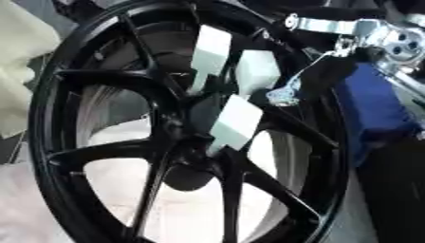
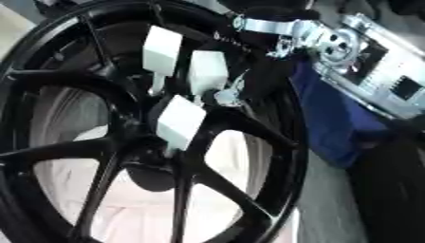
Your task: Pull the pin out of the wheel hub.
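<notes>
While its fingers stay in view, the right robot hand meets the wheel hub.

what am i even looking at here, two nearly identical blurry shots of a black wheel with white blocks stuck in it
Both pictures come from the two eyes of a camera in a humanoid robot's head, so they show one moment from slightly different angles. The big black wheel fills the view. Three white block-shaped pins stick out near its hub. The robot's right arm, silver and black, reaches in from the upper right; its hand sits by the blocks, but whether it holds one cannot be made out. The left hand is out of view. Something blue lies behind the wheel.
</notes>
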`<state>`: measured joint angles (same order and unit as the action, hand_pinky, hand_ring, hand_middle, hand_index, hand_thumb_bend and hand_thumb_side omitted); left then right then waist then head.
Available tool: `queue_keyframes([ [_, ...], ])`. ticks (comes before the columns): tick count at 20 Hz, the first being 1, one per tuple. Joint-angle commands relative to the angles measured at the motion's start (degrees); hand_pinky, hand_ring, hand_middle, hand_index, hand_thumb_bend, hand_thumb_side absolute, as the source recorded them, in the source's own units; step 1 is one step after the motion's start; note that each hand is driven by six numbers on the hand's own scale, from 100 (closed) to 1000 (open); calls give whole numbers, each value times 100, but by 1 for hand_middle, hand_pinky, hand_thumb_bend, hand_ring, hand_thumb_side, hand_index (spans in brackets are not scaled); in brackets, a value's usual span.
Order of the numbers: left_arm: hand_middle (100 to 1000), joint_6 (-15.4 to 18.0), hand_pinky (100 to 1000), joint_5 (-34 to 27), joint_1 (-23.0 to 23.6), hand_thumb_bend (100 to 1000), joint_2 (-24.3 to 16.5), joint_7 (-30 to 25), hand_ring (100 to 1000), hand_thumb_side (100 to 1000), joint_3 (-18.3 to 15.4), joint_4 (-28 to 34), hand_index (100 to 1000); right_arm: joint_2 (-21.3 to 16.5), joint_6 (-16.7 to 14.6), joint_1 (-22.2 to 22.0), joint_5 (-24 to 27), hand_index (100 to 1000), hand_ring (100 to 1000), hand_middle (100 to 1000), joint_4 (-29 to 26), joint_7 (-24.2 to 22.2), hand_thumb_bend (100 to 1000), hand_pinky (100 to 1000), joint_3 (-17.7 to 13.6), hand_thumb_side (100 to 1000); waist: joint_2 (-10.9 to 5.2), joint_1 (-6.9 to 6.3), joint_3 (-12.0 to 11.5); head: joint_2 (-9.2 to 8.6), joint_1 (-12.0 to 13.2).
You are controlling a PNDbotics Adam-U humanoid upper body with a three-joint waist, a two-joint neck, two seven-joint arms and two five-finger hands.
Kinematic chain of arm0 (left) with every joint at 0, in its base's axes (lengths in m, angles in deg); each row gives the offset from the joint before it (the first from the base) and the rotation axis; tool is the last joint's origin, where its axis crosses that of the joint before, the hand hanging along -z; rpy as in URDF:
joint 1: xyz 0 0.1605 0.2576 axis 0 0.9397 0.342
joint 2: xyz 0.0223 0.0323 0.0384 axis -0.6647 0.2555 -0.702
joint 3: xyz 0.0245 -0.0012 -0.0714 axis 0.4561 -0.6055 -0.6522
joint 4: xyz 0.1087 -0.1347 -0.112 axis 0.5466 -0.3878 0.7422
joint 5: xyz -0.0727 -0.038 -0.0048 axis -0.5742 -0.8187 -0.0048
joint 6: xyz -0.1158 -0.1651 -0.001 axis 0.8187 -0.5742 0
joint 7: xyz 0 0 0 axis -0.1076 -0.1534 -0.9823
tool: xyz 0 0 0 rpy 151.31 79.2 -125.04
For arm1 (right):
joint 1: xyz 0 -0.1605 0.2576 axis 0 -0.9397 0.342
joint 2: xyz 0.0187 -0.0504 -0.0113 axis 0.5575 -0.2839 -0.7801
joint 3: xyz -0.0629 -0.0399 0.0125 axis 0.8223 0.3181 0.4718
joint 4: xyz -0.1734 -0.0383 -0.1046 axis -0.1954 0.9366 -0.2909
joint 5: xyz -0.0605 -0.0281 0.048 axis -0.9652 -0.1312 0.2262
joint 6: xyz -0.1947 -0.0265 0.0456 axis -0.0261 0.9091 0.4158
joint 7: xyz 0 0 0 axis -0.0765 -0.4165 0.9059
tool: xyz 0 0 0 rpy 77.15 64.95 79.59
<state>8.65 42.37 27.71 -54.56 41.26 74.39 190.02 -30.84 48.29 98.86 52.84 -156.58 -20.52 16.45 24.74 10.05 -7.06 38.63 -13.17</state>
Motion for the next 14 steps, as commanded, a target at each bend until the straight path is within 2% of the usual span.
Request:
queue_keyframes([
  [1, 517, -13, 942, 14, -24, 219, -45, 16, 547, 647, -43, 87, 717, -182, -2, 45, 151, 557, 690, 522, -117, 93, 326, 747, -134, 136, -110, -40, 14, -43, 11],
  [10, 517, -35, 943, 25, 17, 218, -38, 37, 548, 648, -62, 87, 718, -235, -65, 174, 581, 499, 652, 469, -124, 227, 319, 727, -249, 114, -172, -62, 52, -25, 25],
  [14, 517, -46, 944, 25, 42, 218, -35, 57, 548, 647, -78, 87, 718, -318, -65, 215, 901, 481, 636, 455, -124, 337, 305, 721, -460, 100, -202, -92, 87, -28, 38],
])
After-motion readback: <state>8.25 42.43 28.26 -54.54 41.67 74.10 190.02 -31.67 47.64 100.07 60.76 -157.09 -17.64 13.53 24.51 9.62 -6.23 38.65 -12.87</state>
